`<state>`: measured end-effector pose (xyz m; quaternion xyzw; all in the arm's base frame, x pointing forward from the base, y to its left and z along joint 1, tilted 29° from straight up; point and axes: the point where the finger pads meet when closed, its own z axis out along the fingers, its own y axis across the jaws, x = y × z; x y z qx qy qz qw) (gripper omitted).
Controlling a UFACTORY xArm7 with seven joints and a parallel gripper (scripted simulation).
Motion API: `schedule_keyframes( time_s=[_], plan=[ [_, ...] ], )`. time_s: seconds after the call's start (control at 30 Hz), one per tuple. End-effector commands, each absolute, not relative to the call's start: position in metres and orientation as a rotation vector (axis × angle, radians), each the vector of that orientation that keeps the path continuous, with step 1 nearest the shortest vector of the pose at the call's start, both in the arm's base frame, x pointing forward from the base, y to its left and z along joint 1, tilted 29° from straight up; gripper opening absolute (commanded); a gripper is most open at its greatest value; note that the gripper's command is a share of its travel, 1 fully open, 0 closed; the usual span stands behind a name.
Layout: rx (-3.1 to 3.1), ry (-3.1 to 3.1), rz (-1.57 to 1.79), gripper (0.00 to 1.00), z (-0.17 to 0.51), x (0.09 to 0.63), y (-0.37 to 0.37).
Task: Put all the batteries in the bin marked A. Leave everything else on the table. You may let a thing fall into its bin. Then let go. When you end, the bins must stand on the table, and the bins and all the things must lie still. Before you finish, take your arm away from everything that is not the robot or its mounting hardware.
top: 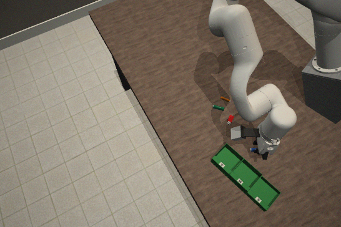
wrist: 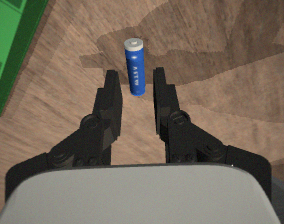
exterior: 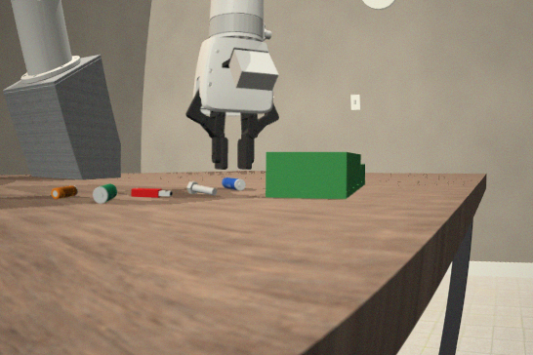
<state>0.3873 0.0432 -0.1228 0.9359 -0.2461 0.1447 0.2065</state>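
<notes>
Above the wooden table, gripper hangs fingers-down, jaws partly spread with a narrow gap, nothing pinched between them. Blue battery lies flat on the table under and just ahead of the fingertips in the wrist view, its lower end in line with the gap, not touching either finger. Green three-compartment bin stands on the table just beside it, each compartment with a small label, letters too small to read. Further off in a loose row: silver bolt, red USB stick, green battery, orange battery, all lying on the table, apart from each other. Grey robot base behind.
</notes>
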Motion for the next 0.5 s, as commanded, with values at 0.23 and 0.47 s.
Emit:
schedule_keyframes(
  time_s=[0.23,0.47],
  plan=[
    [2.611,-0.684,0.408,0.28,-0.1339,0.3916,0.0397],
    [2.611,-0.684,0.408,0.28,-0.1420,0.3926,0.0351]
  ],
)
